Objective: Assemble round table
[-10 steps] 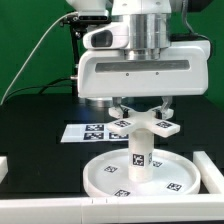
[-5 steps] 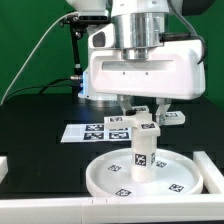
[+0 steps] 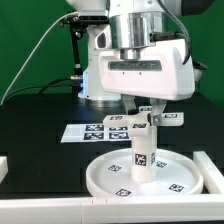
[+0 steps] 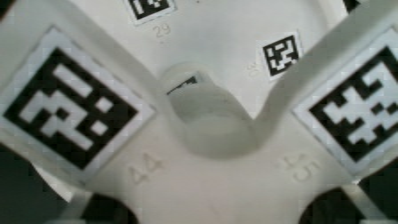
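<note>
The large white round disc (image 3: 100, 178) lies on the black table near the front. The short cylindrical leg (image 3: 141, 160) stands upright in its central hub. The small branched foot piece (image 3: 152, 120) sits on top of the leg, its tagged arms spread to both sides. My gripper (image 3: 146, 110) hangs straight above and is shut on the foot piece's middle. In the wrist view the foot piece (image 4: 214, 130) fills the picture, with two large tags on its arms. The disc (image 4: 214, 25) shows beyond it. My gripper (image 4: 217, 200) clasps the piece from both sides.
The marker board (image 3: 88, 131) lies flat behind the disc. White raised bars edge the table at the front (image 3: 40, 210), the exterior view's right (image 3: 211, 170) and the exterior view's left (image 3: 3, 165). A green backdrop and cables stand behind.
My hand has turned about its vertical axis above the leg. The foot piece has turned with it, its near arm now pointing further to the exterior view's left.
</note>
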`<state>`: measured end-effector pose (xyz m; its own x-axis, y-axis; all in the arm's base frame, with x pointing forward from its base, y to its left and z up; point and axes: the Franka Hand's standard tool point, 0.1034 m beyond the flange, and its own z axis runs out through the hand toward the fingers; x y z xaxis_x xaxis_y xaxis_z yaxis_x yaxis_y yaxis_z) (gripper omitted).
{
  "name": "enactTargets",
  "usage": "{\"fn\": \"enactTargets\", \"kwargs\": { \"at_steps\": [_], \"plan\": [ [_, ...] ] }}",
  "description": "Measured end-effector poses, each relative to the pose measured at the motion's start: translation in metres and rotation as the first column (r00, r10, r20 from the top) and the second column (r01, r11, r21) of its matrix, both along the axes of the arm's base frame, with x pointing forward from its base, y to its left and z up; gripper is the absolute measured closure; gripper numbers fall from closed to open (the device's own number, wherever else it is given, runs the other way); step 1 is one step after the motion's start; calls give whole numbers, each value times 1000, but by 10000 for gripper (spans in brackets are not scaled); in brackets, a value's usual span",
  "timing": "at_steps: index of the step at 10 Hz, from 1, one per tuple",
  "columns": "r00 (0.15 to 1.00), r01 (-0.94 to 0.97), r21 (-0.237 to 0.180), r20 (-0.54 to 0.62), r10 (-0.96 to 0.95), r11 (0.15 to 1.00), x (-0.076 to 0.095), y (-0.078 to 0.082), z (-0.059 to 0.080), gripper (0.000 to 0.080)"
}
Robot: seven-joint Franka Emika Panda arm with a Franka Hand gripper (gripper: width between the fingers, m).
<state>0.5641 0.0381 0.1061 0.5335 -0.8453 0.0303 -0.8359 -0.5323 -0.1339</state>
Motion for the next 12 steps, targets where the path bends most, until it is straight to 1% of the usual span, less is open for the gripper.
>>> {"fn": "enactTargets", "kwargs": {
  "at_steps": [1, 2, 3, 4, 6, 7, 8, 9, 10, 11, 12],
  "plan": [
    [997, -66, 2, -30, 66, 998, 0, 4, 5, 174],
    [988, -151, 2, -34, 151, 989, 4, 7, 16, 174],
    [941, -339, -40, -32, 338, 940, 6, 8, 24, 157],
    [894, -449, -49, -30, 448, 892, 5, 11, 28, 157],
    [710, -704, -48, -70, 700, 709, 3, 6, 25, 151],
    [636, -771, -52, -83, 767, 634, 4, 7, 22, 151],
    [608, -794, -55, -82, 790, 605, 4, 6, 23, 151],
    [553, -833, -59, -84, 829, 549, 4, 5, 23, 151],
    [452, -892, -60, -89, 888, 448, 3, 3, 22, 151],
    [279, -960, -42, -96, 956, 276, 0, -2, 21, 151],
    [165, -986, -26, -115, 980, 163, -2, -2, 21, 151]
  ]
}}
